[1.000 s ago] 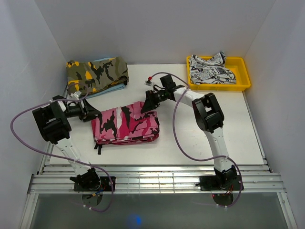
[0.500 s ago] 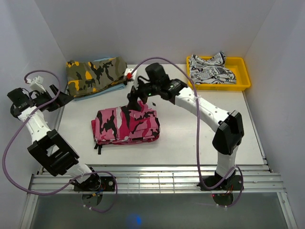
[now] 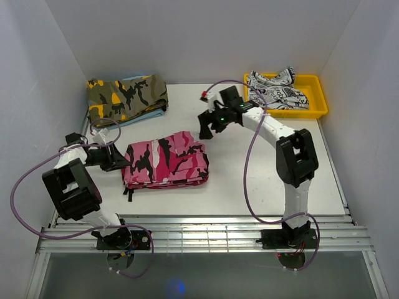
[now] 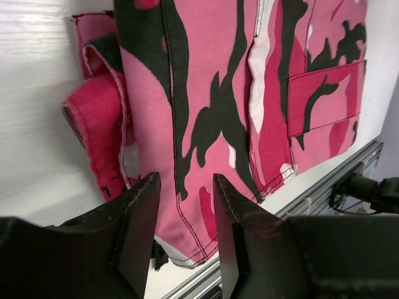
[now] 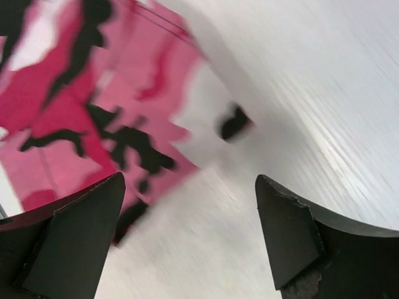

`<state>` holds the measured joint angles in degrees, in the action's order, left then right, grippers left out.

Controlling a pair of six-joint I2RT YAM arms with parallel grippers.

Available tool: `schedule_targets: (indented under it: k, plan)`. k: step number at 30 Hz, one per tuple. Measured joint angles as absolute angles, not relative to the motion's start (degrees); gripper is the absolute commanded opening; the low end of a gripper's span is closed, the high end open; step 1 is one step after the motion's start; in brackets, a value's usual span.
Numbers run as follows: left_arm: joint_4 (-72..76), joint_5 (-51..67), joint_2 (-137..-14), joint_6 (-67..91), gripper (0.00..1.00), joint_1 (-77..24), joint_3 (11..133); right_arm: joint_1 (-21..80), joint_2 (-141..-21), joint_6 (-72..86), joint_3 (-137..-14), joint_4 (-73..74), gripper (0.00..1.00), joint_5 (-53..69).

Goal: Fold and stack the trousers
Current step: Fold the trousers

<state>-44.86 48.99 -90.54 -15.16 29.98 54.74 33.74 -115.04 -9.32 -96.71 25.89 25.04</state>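
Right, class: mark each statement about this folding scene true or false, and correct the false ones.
1. The trousers lie folded on the table. True.
2. The right fingers are clamped on the trousers. False: they are spread wide, with nothing between them.
3. The white printed garment lies in the yellow tray. True.
4. The olive-and-orange garment lies on top of the trousers. False: it lies apart from them, at the table's far left corner.
5. The left fingers are at one edge of the trousers. True.
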Motion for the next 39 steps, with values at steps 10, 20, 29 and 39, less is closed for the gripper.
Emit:
schedule_targets:
  k: [10, 20, 29, 39]
  plan:
    - [-39.7, 40.7, -91.3, -11.1, 0.55, 22.6, 55.3, 17.3, -115.5, 2.0, -82.1, 20.4, 0.9, 38.6]
    - [-39.7, 35.1, -93.8, -9.8, 0.6, 21.1, 64.2, 18.6, -119.9, 21.2, -72.0, -2.0, 0.93, 52.0]
    - [-38.6, 32.6, -104.5, -8.7, 0.58, 17.1, 71.5, 18.5, -123.3, 34.1, -68.1, -19.5, 0.86, 59.0]
    - [-38.8, 32.3, -108.0, -6.2, 0.22, 14.8, 73.8, 19.7, -127.1, 45.6, -66.6, -32.8, 0.75, 61.7]
